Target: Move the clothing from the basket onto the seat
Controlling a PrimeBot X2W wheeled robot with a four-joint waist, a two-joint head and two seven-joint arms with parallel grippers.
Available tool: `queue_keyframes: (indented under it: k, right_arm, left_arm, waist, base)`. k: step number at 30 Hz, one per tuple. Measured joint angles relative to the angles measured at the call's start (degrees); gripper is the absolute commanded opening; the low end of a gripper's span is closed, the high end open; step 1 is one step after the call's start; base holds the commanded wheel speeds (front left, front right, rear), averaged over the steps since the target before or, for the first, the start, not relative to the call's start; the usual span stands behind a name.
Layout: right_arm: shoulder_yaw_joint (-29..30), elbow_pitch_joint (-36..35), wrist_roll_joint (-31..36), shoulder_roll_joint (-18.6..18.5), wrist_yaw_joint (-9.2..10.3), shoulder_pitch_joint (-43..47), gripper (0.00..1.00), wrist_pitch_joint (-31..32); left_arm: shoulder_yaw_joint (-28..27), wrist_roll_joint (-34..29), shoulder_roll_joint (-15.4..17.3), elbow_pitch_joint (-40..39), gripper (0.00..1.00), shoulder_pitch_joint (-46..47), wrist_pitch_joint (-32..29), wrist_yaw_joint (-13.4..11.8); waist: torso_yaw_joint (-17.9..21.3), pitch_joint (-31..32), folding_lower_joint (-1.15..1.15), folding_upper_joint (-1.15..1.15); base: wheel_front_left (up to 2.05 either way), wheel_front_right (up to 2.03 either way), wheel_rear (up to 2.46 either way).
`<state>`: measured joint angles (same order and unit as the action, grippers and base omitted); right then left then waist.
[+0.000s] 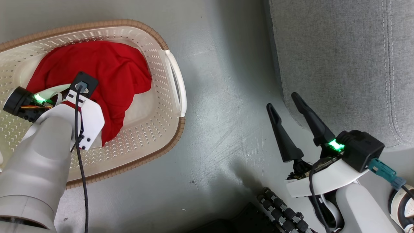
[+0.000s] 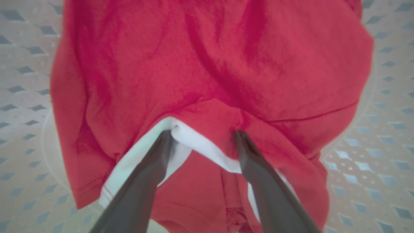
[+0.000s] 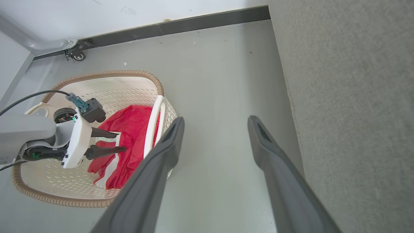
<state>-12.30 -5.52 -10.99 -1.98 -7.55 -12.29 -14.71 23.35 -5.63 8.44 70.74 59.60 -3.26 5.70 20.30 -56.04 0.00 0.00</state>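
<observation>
Red clothing (image 1: 106, 68) in laundry basket (image 1: 174, 136) at ten o'clock.
My left gripper (image 2: 203, 134), spread wide, touches its white trim; my right gripper (image 1: 282, 100), spread too, holds nothing by the seat (image 1: 339, 64).

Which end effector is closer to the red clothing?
Left. The left end effector is open at the red clothing inside the basket; the right end effector hangs over floor by the seat.

The right pincer (image 1: 282, 101) and the left pincer (image 2: 203, 132) each bear two long, tapered, dark grey fingers (image 1: 284, 142).

Behind the right pincer:
- white curved wrist shell (image 1: 326, 179)
- black housing (image 1: 364, 149) with teal connector (image 1: 383, 171)
- green light (image 1: 336, 145)

Behind the left pincer:
- white plate (image 1: 92, 121) with dark screws (image 1: 84, 139)
- black cable (image 1: 79, 145)
- pale grey forearm (image 1: 35, 161)
</observation>
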Motion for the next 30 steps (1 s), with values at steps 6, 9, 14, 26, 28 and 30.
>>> queue_keyframes:
  k: [6, 9, 14, 26, 28, 30]
  right_arm:
    - [0.6, -0.1, 0.2, 0.0, 0.00, 0.0, 1.00, 0.0]
    - [0.7, -0.2, 0.3, 0.0, 0.00, 0.0, 1.00, 0.0]
    - [0.7, -0.5, 0.4, 0.0, 0.00, 0.0, 1.00, 0.0]
    - [0.6, -0.5, -0.2, 0.0, 0.00, -2.5, 1.00, 0.0]
    - [0.6, -0.4, -0.3, 0.0, 0.00, -3.3, 1.00, 0.0]
    - [0.7, -0.4, -0.5, 0.0, 0.00, -3.6, 1.00, 0.0]
  left_arm:
    - [-0.1, 0.0, -0.4, 0.5, 1.00, 0.0, 0.1, 0.0]
    - [-0.1, 0.1, -0.4, 0.8, 1.00, 0.0, 0.1, 0.0]
    - [-0.1, 0.5, -0.9, 1.2, 0.00, 0.0, 0.0, 0.0]
    - [-0.1, 0.6, 0.3, 1.8, 0.00, 0.2, 0.3, 0.1]
    - [-0.1, 0.6, 0.5, 1.9, 0.00, 0.2, 0.7, 0.1]
    - [-0.1, 0.7, 0.5, 1.9, 0.00, 0.2, 0.9, 0.1]
  waist:
    - [-0.2, -0.3, 0.00, 0.00]
    - [-0.3, -0.5, 0.00, 0.00]
    - [-0.6, -0.7, 0.00, 0.00]
    - [-0.5, -0.4, 0.00, 0.00]
    - [-0.4, -0.3, 0.00, 0.00]
    - [-0.4, -0.1, 0.00, 0.00]
  base:
    - [0.00, 0.00, 0.00]
    - [0.00, 0.00, 0.00]
    - [0.00, 0.00, 0.00]
    - [0.00, 0.00, 0.00]
    - [0.00, 0.00, 0.00]
    - [0.00, 0.00, 0.00]
